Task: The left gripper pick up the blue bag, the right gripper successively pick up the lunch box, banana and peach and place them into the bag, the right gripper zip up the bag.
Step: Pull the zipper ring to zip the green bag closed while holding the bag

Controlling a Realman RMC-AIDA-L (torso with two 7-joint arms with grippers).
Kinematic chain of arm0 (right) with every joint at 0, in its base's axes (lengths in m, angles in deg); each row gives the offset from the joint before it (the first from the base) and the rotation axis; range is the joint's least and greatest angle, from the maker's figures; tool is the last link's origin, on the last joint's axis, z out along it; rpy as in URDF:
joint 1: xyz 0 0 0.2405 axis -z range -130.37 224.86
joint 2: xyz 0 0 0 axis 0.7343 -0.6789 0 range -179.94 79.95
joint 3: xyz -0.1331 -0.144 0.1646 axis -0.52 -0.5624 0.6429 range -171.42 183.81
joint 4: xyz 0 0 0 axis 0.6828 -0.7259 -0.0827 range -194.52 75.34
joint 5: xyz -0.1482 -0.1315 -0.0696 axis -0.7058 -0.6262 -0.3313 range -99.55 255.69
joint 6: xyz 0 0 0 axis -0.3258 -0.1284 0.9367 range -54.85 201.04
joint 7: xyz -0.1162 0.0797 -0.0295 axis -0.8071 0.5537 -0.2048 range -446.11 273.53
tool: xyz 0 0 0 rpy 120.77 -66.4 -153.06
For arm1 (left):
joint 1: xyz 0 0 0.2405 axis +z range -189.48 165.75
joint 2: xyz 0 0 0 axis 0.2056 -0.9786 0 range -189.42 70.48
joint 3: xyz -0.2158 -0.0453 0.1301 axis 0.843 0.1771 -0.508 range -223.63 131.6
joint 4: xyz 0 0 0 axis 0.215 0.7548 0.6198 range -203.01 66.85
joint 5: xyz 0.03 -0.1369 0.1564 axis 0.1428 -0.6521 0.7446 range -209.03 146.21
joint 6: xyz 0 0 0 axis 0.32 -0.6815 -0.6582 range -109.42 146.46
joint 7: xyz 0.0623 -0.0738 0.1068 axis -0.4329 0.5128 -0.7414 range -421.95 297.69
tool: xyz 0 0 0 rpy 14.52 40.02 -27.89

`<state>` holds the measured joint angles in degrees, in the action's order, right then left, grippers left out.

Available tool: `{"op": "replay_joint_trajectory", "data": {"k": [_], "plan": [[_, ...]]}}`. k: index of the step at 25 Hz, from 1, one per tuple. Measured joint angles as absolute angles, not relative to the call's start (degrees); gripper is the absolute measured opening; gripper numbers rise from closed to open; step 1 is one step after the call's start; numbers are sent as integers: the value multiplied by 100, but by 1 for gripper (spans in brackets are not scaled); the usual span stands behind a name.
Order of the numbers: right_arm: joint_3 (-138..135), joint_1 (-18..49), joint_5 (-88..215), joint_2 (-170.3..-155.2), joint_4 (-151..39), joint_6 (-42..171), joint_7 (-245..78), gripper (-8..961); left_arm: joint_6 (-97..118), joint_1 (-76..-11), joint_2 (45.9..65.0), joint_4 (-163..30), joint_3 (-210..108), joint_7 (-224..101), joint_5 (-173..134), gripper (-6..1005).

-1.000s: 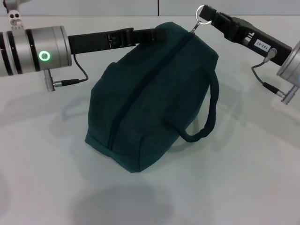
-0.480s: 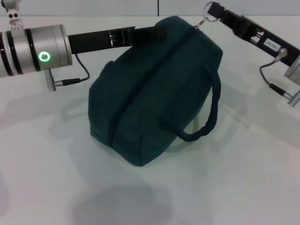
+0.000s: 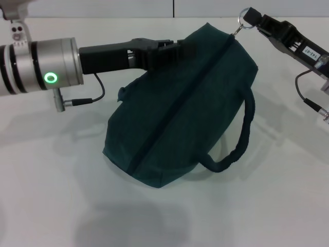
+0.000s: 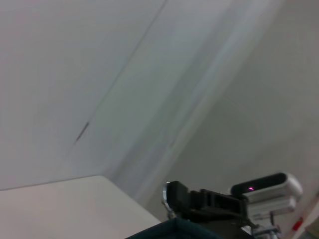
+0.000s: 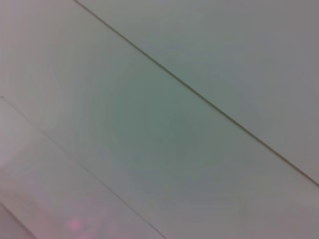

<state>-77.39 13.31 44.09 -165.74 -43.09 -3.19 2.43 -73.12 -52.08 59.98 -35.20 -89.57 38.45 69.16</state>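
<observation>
In the head view, the blue bag [image 3: 180,108] is sitting tilted on the white surface [image 3: 61,206], its near end resting down and its far end raised. Its long zipper [image 3: 177,105] is running closed along the top from the near lower corner up to the far upper corner. One rounded handle [image 3: 237,139] is hanging out on the robot's right side, drooping to the surface. The left gripper [image 3: 172,47] is reaching in from the left and is clamping the bag's fabric at the far upper edge, its fingers pressed narrow on the cloth. The right gripper [image 3: 250,16] is coming in from the upper right, and it is pinching the ring pull [image 3: 242,24] at the far end of the zipper, fingers narrow around it. The lunch box, banana and peach are not showing in any view.

In the left wrist view, a pale wall is filling most of the picture; the surface [image 4: 60,209] is lying low in the frame, a sliver of the blue bag [image 4: 172,231] is showing at the edge, and the right gripper [image 4: 172,199] is standing just above it.

In the right wrist view, only a pale blurred background with thin lines is showing.
</observation>
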Motion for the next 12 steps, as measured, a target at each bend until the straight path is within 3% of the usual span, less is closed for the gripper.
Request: {"op": "replay_joint_trajectory", "data": {"k": [12], "plan": [[-7730,1283,4425,-16577,-4468,-73,331,73,-7682,-4940,5990,-3516,-8937,3297,6407,130]]}}
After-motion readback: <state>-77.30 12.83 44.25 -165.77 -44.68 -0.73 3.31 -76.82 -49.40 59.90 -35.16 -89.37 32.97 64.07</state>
